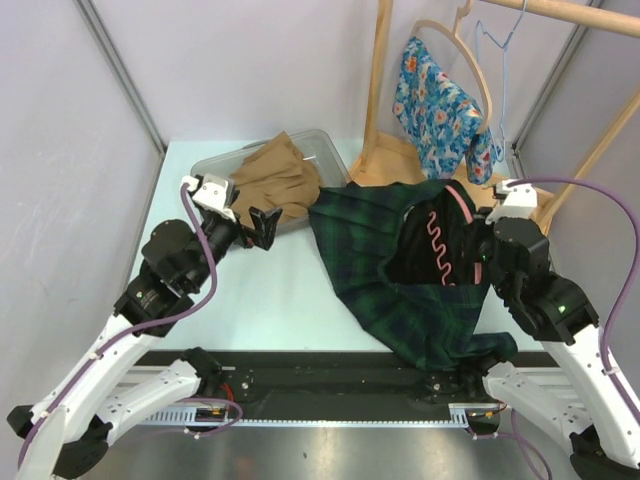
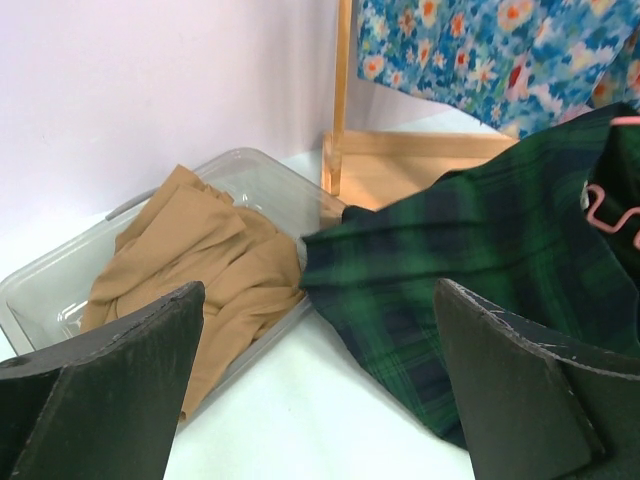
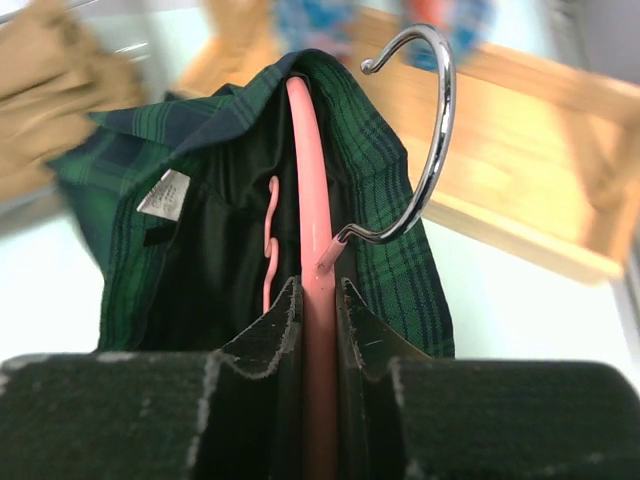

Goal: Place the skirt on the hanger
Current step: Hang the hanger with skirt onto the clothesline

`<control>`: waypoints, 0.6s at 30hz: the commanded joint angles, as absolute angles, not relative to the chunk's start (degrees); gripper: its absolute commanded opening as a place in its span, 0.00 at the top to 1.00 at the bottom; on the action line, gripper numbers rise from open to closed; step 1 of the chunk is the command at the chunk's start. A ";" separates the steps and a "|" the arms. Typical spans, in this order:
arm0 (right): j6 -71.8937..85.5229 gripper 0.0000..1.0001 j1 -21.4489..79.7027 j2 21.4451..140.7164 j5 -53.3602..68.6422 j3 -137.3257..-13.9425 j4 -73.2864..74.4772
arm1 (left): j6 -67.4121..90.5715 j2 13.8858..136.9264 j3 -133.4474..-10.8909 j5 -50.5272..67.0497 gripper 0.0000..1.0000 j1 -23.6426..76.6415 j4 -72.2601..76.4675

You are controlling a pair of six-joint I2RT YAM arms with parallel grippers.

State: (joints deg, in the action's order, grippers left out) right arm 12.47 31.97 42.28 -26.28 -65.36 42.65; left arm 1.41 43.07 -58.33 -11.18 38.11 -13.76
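Tan cloth (image 1: 275, 178) in clear bin (image 1: 325, 150); floral garment (image 1: 435, 105) hanging.

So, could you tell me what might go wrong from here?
The right gripper alone holds the pink hanger; the skirt just drapes over it and could slide off when lifted. The left gripper is open, off the cloth, so nothing steadies it. Its edge may snag the tan garment.

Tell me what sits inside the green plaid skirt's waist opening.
A pink hanger runs inside the skirt, with a white label beside it. Fabric hides the hanger's far end.
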 commanded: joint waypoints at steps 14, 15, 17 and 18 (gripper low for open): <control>22.78 1.00 16.36 34.46 -42.98 -59.50 34.38 | 1.84 43.42 -56.60 -9.49 0.00 37.97 -10.72; 21.81 1.00 15.56 34.54 -43.15 -59.76 33.06 | 1.85 43.59 -56.60 -9.32 0.00 37.97 -10.81; 19.26 1.00 13.11 36.28 -40.79 -61.07 28.84 | 2.02 43.68 -56.51 -9.05 0.00 37.97 -10.63; 17.77 1.00 12.14 37.52 -39.65 -61.69 28.13 | 2.02 43.59 -56.51 -8.97 0.00 37.97 -10.63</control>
State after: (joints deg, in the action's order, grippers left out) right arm 21.17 15.68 36.07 -36.86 -57.98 42.04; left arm 1.52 43.53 -56.93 -10.24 38.11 -12.82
